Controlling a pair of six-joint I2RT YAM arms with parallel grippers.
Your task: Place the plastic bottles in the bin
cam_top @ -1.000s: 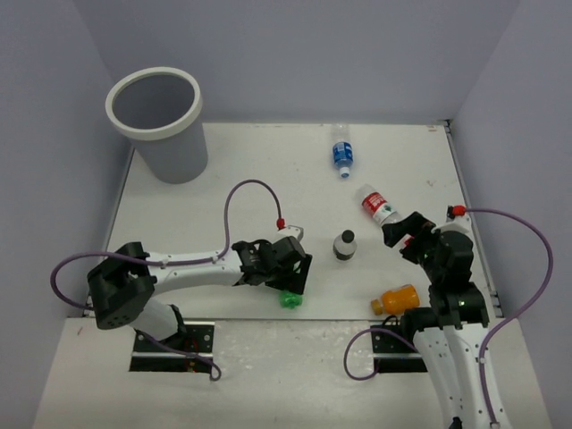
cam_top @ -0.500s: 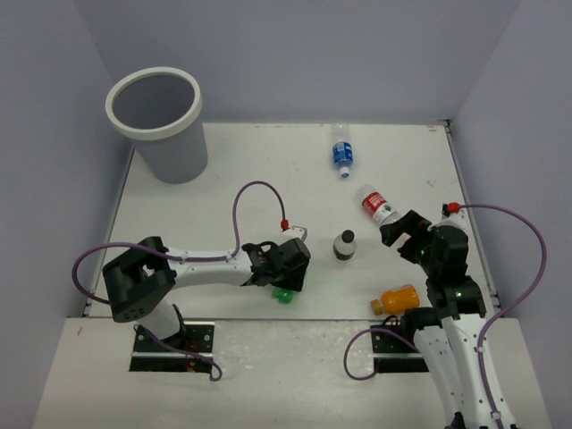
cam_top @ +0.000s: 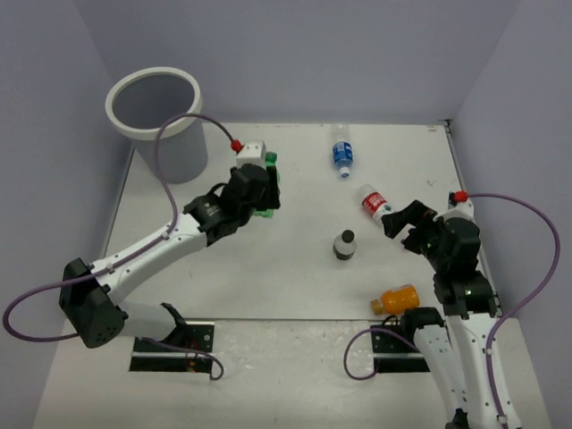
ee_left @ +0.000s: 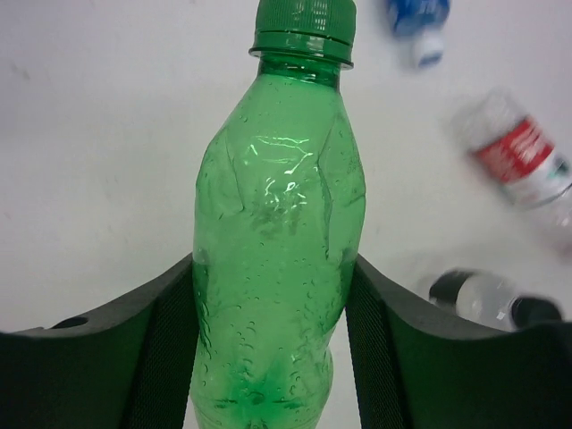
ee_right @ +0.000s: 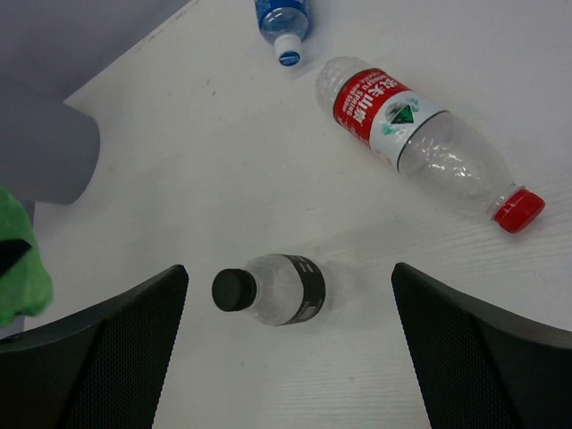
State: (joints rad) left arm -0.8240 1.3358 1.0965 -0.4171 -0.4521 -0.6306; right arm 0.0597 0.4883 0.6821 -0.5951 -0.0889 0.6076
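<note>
**Carry before release**

Top view: the green bottle (cam_top: 270, 161) is gripped by the left end effector (cam_top: 257, 189), just short of the bin (cam_top: 152, 135). Release is best withheld until the rim is passed.

Left wrist: the jaws are clamped on its lower body.

Right wrist: the right end effector (ee_right: 288, 357) is spread wide, empty.
</note>
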